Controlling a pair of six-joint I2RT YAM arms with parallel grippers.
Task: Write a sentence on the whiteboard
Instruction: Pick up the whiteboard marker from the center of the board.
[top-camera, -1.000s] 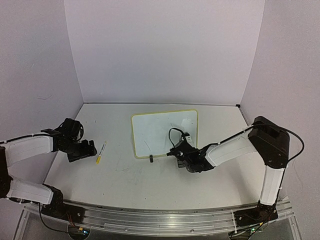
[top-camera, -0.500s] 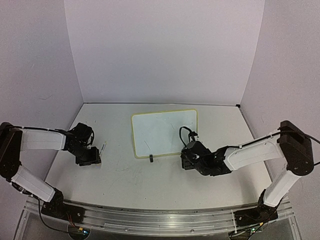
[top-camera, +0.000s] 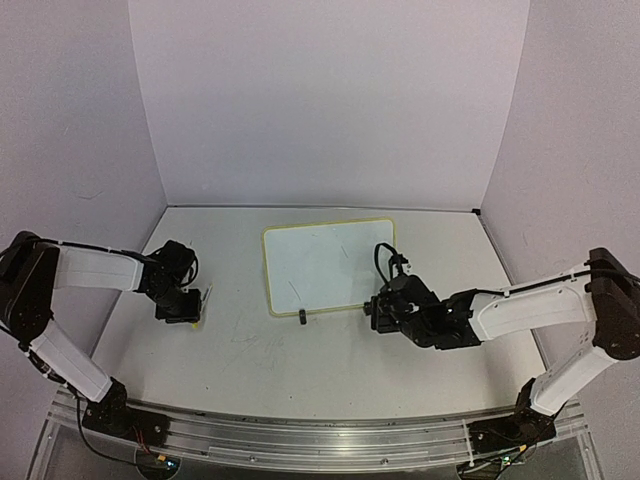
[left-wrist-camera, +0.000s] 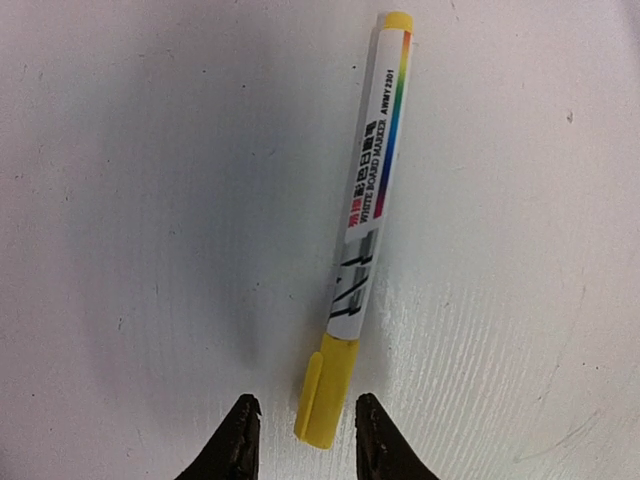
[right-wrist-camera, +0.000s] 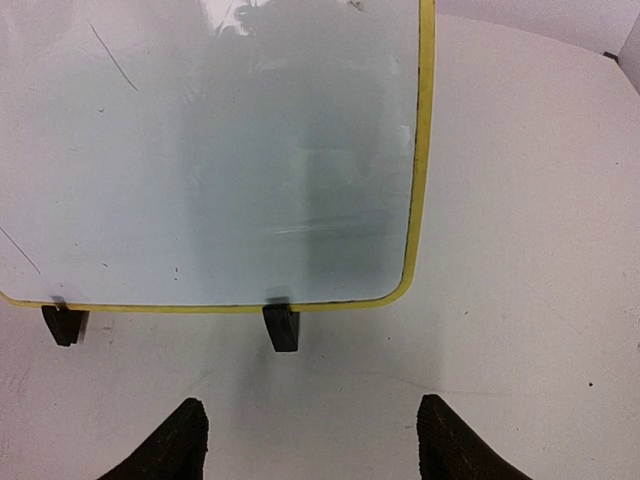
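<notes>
**On the white table: blank-looking board, marker between parted fingers**

Across the middle of the table (top-camera: 300, 370), towards its far side, the whiteboard (top-camera: 325, 265) is set, its yellow rim turned slightly off square.

Just in front of the board's near right corner, the right gripper (right-wrist-camera: 315, 440) is held low over bare tabletop, its jaws wide apart with nothing between them.

At the left side, well apart from the board, the left gripper (left-wrist-camera: 303, 425) is lowered over the marker (left-wrist-camera: 365, 210). Its jaws are parted on either side of the yellow cap end, and a gap can be seen on each side.

Two black clip feet (right-wrist-camera: 281, 327) are seen under the board's near edge.

A few thin strokes (right-wrist-camera: 110, 57) are marked on the board's surface.
</notes>
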